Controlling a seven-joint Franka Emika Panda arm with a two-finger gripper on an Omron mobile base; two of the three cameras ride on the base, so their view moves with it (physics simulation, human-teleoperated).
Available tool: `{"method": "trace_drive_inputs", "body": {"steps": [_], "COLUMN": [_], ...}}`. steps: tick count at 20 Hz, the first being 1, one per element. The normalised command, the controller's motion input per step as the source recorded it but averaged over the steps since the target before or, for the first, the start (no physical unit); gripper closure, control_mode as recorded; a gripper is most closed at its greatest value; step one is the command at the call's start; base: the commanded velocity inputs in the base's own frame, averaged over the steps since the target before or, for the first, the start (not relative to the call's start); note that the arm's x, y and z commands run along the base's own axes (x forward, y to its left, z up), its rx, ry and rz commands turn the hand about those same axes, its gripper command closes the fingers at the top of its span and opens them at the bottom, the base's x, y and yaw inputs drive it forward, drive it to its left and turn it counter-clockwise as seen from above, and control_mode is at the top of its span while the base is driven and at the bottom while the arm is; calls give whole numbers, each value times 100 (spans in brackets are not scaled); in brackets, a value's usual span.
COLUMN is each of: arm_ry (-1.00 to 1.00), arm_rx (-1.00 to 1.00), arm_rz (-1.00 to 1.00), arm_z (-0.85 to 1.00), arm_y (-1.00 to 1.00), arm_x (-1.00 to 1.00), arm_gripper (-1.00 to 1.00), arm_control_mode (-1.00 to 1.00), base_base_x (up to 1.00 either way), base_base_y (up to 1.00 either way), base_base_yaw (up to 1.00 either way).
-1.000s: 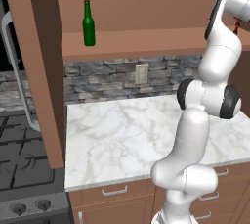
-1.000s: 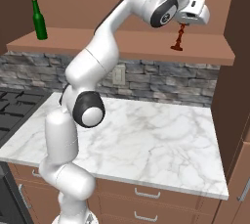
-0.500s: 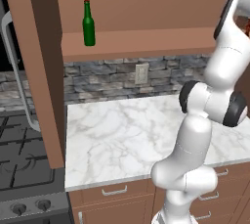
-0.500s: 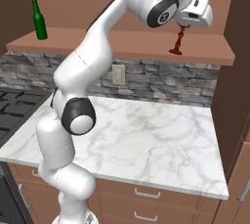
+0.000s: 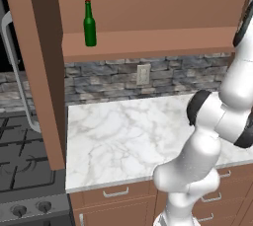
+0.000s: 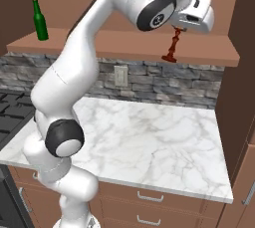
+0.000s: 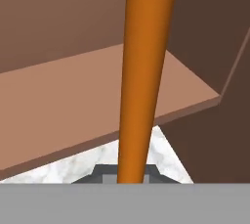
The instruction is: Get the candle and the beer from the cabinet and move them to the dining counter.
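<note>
The candle [image 7: 144, 81] is closest, a long orange stick seen in the hand view. The gripper [image 6: 177, 29] pinches it around the middle, jaws squeezed on it. A second ago its red foot was low by the cabinet [image 6: 124, 48] shelf; now it looks a bit nearer, so it seems to be coming out and can head for the dining counter next. Farther along that shelf, at its other end, the beer [image 5: 89, 24] stands upright, waiting.
</note>
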Motion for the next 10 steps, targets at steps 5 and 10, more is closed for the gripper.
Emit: {"method": "trace_drive_inputs", "body": {"steps": [5,10], "arm_ry": [-14,-15], "arm_rx": [-5,-8], "arm_rz": [3,3], "arm_z": [-11,-26], "arm_y": [74,81], "arm_x": [-100,-86], "arm_gripper": [100,100], "arm_control_mode": [-100,-100], "base_base_x": [0,0], "base_base_y": [0,0], "base_base_yaw": [0,0]}}
